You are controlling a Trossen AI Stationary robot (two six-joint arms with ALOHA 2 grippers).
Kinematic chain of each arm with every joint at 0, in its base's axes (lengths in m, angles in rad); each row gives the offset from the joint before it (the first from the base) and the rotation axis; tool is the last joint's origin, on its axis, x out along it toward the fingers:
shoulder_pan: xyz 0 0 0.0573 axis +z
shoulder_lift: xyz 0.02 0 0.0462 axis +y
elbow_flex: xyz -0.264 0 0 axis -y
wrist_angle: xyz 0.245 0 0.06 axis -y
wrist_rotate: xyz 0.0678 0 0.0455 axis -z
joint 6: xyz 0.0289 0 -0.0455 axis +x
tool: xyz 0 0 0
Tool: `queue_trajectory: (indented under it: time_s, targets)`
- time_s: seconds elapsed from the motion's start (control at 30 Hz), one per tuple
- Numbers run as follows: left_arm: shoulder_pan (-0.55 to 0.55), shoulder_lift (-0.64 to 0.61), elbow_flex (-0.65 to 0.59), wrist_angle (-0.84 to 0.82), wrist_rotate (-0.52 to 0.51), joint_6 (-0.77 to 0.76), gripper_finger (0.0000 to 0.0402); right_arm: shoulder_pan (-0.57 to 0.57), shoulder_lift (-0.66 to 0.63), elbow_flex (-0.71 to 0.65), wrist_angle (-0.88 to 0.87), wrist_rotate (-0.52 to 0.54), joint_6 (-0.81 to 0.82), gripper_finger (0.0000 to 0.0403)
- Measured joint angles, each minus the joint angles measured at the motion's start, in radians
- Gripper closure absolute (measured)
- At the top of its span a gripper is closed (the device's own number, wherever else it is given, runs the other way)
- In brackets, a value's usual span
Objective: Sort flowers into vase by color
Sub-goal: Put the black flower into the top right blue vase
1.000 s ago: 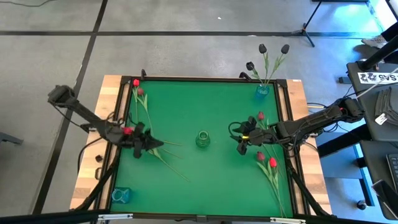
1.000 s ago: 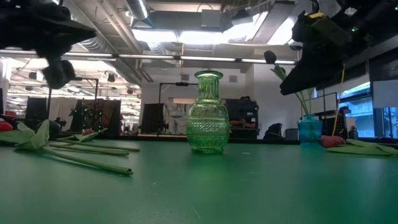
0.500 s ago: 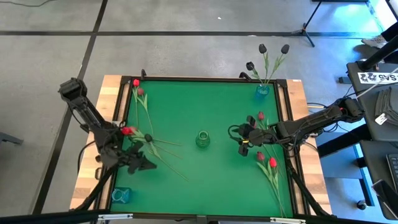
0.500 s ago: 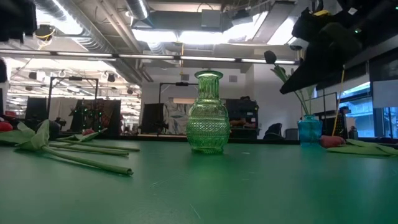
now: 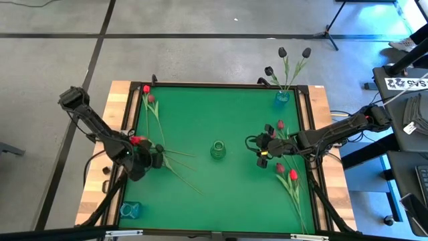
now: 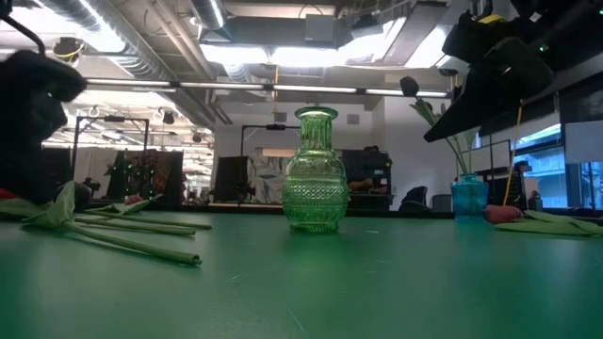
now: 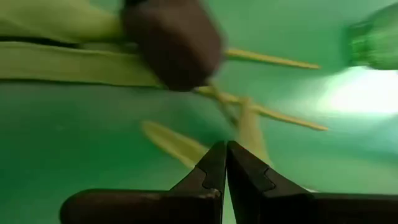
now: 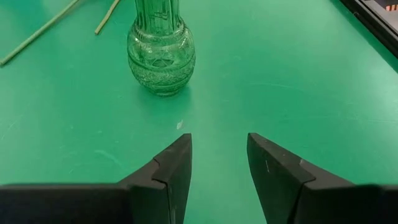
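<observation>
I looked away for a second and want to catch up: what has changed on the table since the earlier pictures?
The left gripper swung from the stems toward the table's near edge, then came back over the flowers at the left, shut and holding nothing. Those flowers lie as before. The right gripper stays open and empty beside the right-hand flowers; the green vase and blue vase have not moved.
</observation>
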Motion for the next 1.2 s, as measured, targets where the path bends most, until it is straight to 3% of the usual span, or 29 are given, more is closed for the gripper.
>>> queue_trajectory:
  time_s: [0.2, 0.5, 0.67, 1.0, 1.2]
  targets:
    - [0.045, 0.000, 0.000, -0.006, 0.030, 0.066, 0.0371, 0.000, 0.000, 0.000, -0.004, 0.000, 0.000, 0.0249]
    - [0.094, 0.008, 0.000, 0.062, -0.012, 0.153, 0.0279, 0.000, 0.000, 0.000, -0.003, 0.001, 0.002, 0.0249]
    - [0.114, 0.051, 0.000, 0.092, -0.038, 0.152, 0.0250, 0.000, 0.000, 0.000, -0.001, 0.001, 0.003, 0.0249]
    - [0.165, 0.227, 0.000, 0.329, -0.090, 0.257, 0.0251, 0.000, 0.000, 0.000, 0.003, 0.000, 0.010, 0.0249]
    - [0.172, 0.319, 0.000, 0.565, -0.173, 0.382, 0.0301, 0.001, 0.000, -0.001, 0.032, -0.002, 0.010, 0.0249]
